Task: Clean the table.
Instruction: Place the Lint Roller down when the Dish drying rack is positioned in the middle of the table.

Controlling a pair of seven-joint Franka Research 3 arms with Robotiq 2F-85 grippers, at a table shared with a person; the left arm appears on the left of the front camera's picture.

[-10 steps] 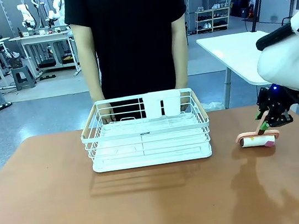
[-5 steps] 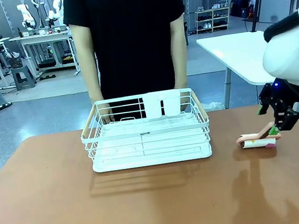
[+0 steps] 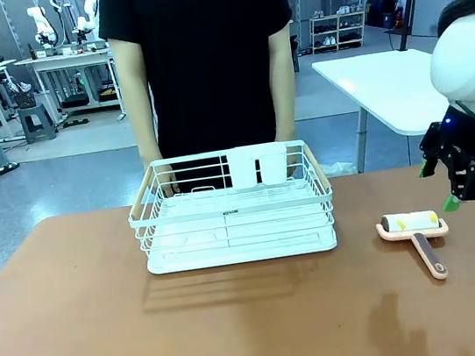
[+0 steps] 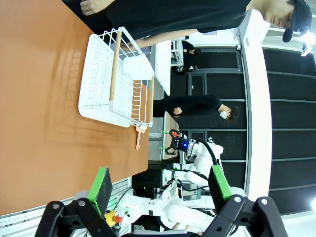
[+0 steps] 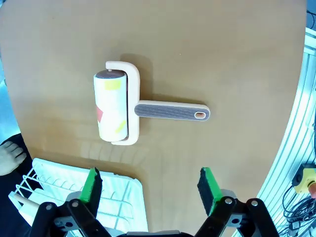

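— Where is the wide reddish-brown, leather-like surface with rounded corners (image 3: 81, 324)?

— It fills the lower half of the front view, from edge to edge. In the right wrist view it covers most of the frame (image 5: 222, 54); in the left wrist view it takes the left side (image 4: 34, 98).

— What lies on it?

— A white wire dish rack with pale wooden handles (image 3: 233, 218) stands at centre frame, a person in a black shirt (image 3: 203, 59) right behind it. At lower right of the front view lies a pink-framed lint roller with a white, yellow-marked roll and a grey ribbed handle (image 3: 414, 228), flat on the surface, handle toward the bottom edge.

— And the right pincer (image 3: 444, 187)?

— It hangs at the right edge, above and just right of the roller, apart from it. From its own camera the right pincer (image 5: 150, 185) has its green pads spread wide with nothing between them; the roller (image 5: 128, 109) sits mid-frame beyond them.

— The left pincer (image 4: 160, 185)?

— Also spread wide and empty, at the bottom of its own view, with the rack (image 4: 116, 84) in the upper left.
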